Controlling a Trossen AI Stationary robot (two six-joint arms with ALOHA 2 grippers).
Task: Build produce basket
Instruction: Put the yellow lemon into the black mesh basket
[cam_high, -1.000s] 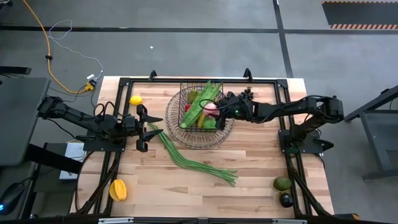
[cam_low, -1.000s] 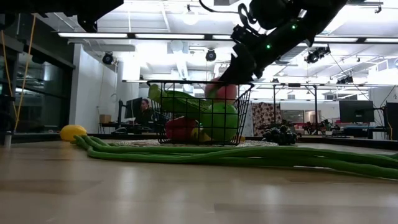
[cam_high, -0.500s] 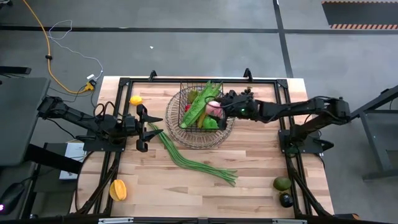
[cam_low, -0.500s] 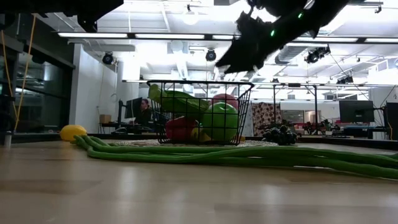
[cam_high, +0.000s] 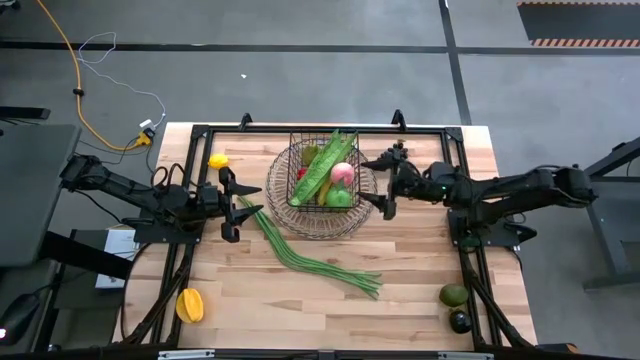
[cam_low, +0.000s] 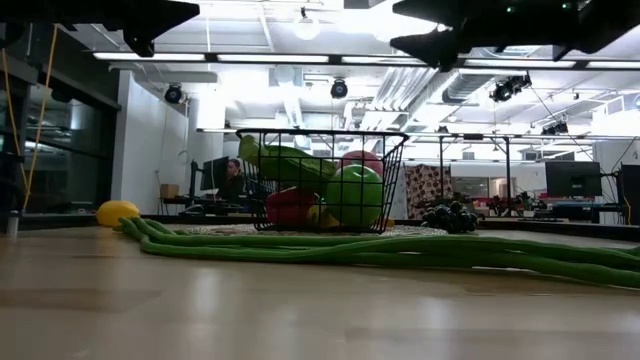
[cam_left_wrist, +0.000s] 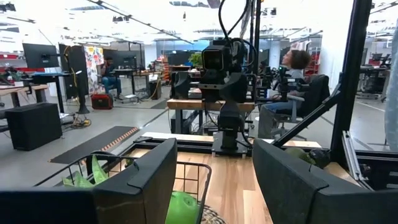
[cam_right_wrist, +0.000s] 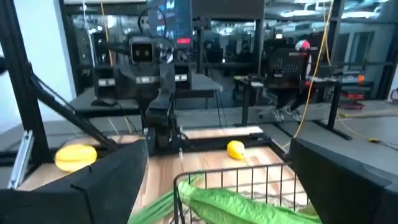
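Wooden table (cam_high: 410, 265): one basket (cam_high: 300, 212), two avocados (cam_high: 454, 295); right gripper (cam_high: 388, 184) open, left gripper (cam_high: 229, 190) open, empty.

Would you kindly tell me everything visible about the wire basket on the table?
The basket is dark wire mesh: a rectangular gridded body standing on a separate round, woven mat that rests on the wooden table. It stands upright near the table's far middle, holding a pink apple, a green apple and leafy greens. Long green beans lie beside it. No gripper touches it.
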